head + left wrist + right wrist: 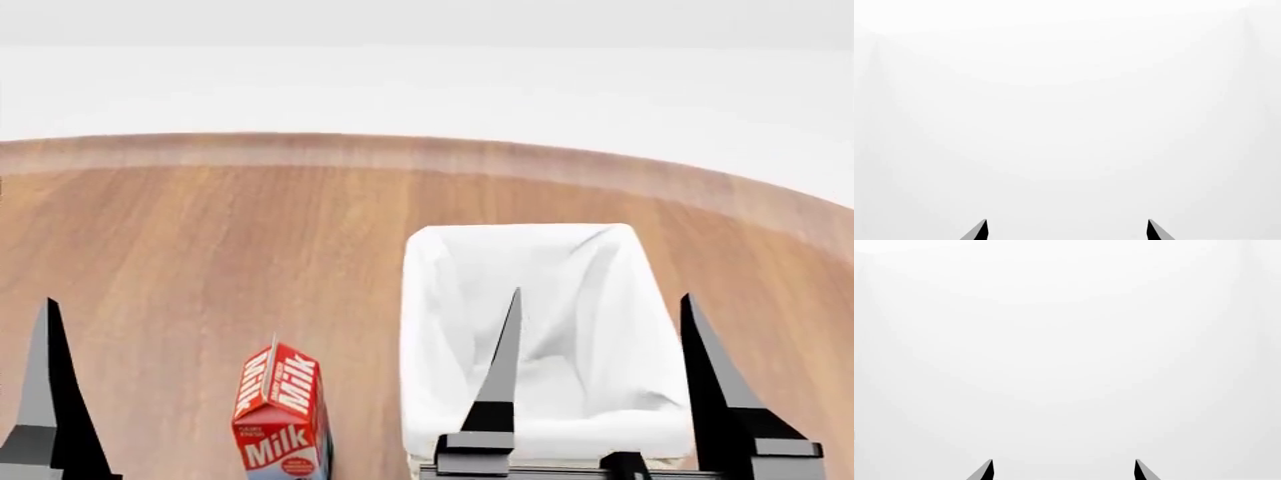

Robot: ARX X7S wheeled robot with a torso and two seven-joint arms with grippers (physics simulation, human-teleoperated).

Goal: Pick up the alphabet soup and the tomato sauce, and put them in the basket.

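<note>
The white cloth-lined basket [441, 300] stands on the wooden table at the centre right of the head view, and it looks empty. The alphabet soup and the tomato sauce are out of view in every frame. My right gripper [601, 298] is open and empty, its two dark fingers raised in front of the basket. It also shows in the right wrist view [1063, 461], with only blank white ahead. Of my left gripper, the head view shows one finger [51, 380] at the left edge. The left gripper [1067, 221] is open and empty, also facing blank white.
A red and white milk carton [280, 410] stands on the round wooden table [200, 230], just left of the basket and between my two arms. The table's curved far edge [427, 150] runs across the view, with a white background beyond it.
</note>
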